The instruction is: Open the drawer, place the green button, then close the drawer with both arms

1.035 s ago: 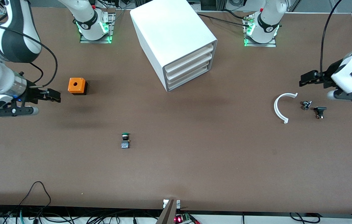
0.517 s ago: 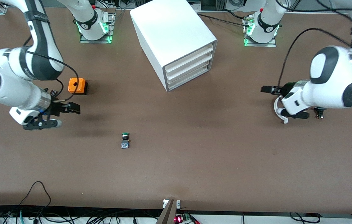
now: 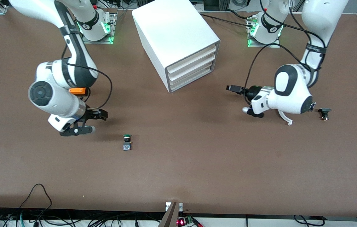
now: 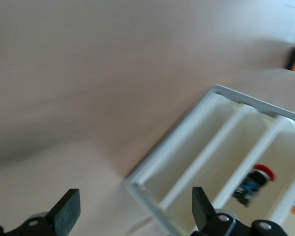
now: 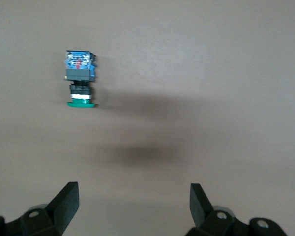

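Brown and flat, the worktop [image 3: 197,164] fills the front view, with black wires hanging along its near edge. Both robot bases stand at the edge farthest from the front camera, and the big white cabinet [image 3: 172,34] sits between them. It has four drawers in a stack, and all four look pushed in. The drawer [image 3: 192,80] at the bottom is the one closest to the worktop.

The button [image 3: 127,142] lies on its side on bare worktop, nearer to the front camera than the cabinet and a bit toward the right arm's end. Its green cap points toward the edge with the bases. In the right wrist view the button [image 5: 80,78] shows its green cap and its blue-grey block.

The right gripper [image 3: 98,115] hangs over the worktop near the button, and nothing is touching it. Its fingers [image 5: 66,204] are spread wide with nothing between them. An orange cube [image 3: 78,90] peeks out from under the right arm.

The left gripper [image 3: 234,88] hangs over bare worktop beside the cabinet, toward the left arm's end. Its fingers [image 4: 69,209] are spread wide too, and they hold nothing. The left wrist view shows the drawer fronts [image 4: 206,147] of the cabinet. A white curved piece [image 3: 287,119] and a small black-capped switch [image 3: 324,113] lie near the left arm's end of the worktop.
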Robot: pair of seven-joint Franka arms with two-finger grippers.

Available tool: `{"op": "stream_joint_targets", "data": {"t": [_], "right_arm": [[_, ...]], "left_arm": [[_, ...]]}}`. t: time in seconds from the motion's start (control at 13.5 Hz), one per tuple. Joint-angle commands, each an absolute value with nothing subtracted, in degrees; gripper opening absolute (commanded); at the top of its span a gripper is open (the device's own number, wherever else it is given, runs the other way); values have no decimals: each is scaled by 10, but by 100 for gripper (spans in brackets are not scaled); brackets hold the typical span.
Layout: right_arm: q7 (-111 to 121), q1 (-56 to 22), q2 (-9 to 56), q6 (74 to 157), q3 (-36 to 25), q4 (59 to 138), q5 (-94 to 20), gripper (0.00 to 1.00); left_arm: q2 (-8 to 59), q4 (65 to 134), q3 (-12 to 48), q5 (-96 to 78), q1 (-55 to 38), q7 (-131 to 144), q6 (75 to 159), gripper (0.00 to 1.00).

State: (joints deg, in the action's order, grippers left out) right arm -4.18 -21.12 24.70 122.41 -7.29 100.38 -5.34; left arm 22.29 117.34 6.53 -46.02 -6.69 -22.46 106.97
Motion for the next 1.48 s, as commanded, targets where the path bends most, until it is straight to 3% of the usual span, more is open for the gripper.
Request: {"op": "stream_joint_targets", "data": {"t": [0.0,0.3,0.67,0.96,1.03,1.11,1.33,1.4], "right_arm": [[-44,-221,277,1254,-77,989,-47,100],[-38,-226,331,1279,-51,942,-47,100],[-46,-226,397,1294,-43,883,-51,100],[-43,-222,438,1351,-40,854,-54,100],[-44,-222,443,1352,-40,850,-54,100],[-45,-221,446,1353,-40,847,-54,100],[-46,-219,464,1356,-37,829,-72,100],[-47,-219,474,1360,-37,820,-97,100]], "left_arm": [[219,1227,83,-540,-72,-344,1106,100],[241,1270,89,-628,-126,-396,1144,98],[266,1277,106,-692,-168,-398,1164,83],[278,1281,116,-699,-183,-396,1170,29],[280,1283,116,-699,-183,-403,1170,9],[280,1283,116,-699,-183,-413,1170,0],[280,1278,107,-690,-178,-419,1178,0],[278,1271,79,-688,-175,-420,1195,0]]}}
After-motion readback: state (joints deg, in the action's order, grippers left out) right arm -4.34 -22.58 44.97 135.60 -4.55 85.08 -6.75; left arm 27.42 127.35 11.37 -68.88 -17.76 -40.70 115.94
